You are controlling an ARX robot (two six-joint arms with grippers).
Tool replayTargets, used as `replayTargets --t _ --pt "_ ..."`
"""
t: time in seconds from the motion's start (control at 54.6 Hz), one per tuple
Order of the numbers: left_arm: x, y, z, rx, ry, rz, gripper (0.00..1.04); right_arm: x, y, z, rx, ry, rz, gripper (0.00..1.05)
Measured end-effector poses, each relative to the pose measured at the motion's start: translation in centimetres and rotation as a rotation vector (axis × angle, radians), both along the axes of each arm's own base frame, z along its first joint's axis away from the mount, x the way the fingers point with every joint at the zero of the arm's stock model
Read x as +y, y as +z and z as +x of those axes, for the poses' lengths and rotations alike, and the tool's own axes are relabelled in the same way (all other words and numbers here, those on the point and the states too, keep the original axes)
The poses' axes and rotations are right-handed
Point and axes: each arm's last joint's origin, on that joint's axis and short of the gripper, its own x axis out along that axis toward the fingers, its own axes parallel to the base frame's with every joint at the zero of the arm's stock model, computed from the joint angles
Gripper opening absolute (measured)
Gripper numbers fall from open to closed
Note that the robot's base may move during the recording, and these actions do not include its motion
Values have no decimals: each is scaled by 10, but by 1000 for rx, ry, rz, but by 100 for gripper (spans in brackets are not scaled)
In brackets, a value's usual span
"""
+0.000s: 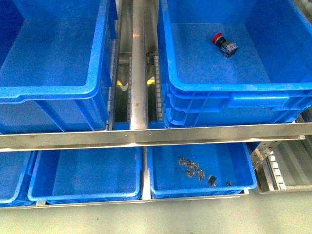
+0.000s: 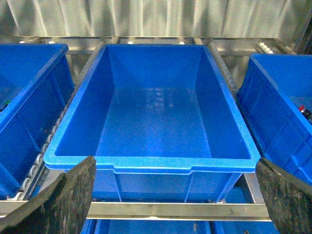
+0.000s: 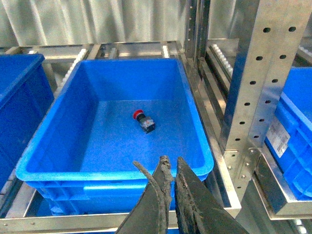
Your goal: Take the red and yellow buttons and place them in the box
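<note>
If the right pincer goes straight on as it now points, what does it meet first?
Probably the box floor, short of the red button; depth is unclear, so the right pincer may clip the near rim first.

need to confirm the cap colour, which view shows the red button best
The front view: the red button is largest there, red cap and black body distinct, on the crate floor. The right wrist view shows it smaller, mid-floor. The left wrist view has only a red speck at its edge, too small to tell.
</note>
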Motion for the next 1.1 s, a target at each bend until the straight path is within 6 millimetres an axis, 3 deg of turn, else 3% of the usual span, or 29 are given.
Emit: replayTargets --t 0.641,1.007,1.099 --pt "0 0 0 0 0 0 97 0 -4 -22 11 0 0 4" --pt "0 0 0 0 0 0 97 0 -3 -23 3 0 0 4" --pt "0 0 0 0 0 0 97 0 -3 -23 3 0 -2 25"
